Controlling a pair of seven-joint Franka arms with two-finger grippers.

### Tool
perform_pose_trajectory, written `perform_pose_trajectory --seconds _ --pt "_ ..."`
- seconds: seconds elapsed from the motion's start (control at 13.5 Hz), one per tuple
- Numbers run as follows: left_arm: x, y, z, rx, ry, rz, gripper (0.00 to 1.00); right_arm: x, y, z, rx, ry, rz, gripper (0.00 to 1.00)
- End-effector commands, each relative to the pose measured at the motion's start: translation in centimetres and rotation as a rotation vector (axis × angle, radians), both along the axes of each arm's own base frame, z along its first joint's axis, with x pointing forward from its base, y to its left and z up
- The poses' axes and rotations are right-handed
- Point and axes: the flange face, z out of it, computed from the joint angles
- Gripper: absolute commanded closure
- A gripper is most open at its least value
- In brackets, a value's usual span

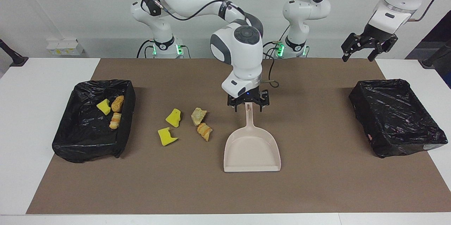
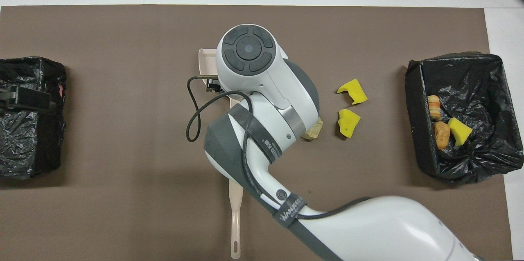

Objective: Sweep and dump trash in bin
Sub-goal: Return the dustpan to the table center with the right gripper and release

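Four pieces of trash (image 1: 185, 124) lie on the brown surface (image 1: 317, 186) beside the dustpan (image 1: 252, 151), toward the right arm's end; three more sit in the bin (image 1: 92, 121) there. Open room surrounds the dustpan elsewhere. The right gripper (image 1: 248, 104) hangs over its handle, fingers apart; the left gripper (image 1: 366, 47), also apart, waits over the second bin's (image 1: 396, 117) corner.

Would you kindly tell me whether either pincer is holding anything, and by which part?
Nothing is held. The right pincer hangs open over the dustpan handle; the left pincer waits open.
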Motion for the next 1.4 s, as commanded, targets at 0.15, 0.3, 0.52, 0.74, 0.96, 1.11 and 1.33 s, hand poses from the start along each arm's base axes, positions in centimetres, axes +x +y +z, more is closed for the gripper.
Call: perform_pose_trajectory --seconds 0.15,0.3,0.52,0.74,0.96,1.11,1.33 --pt "-0.1 0.0 0.1 0.016 -0.011 -0.003 0.0 -8.9 0.0 0.6 0.026 0.179 -0.013 0.0" --pt "0.0 0.0 0.2 0.015 -0.016 -0.002 0.0 -14.7 0.6 -0.6 -0.03 0.207 -0.034 0.0" --pt "0.0 -0.1 0.2 0.015 -0.016 -0.004 0.0 -22.9 -0.6 -4.0 -0.031 0.234 -0.027 0.0" --pt "0.0 -0.1 0.0 0.016 -0.013 -0.002 0.0 -27.3 0.3 -9.1 -0.073 0.252 -0.031 0.0" --pt "-0.1 -0.1 0.1 0.014 -0.011 -0.003 0.0 -29.0 0.1 -14.1 -0.071 0.24 -0.021 0.0" --pt "-0.1 -0.2 0.1 0.016 -0.01 -0.004 0.0 -29.5 0.3 -14.2 -0.075 0.241 -0.013 0.0" --pt "-0.1 -0.2 -0.1 0.016 -0.006 -0.004 0.0 -29.8 0.2 -14.2 -0.076 0.24 -0.01 0.1"
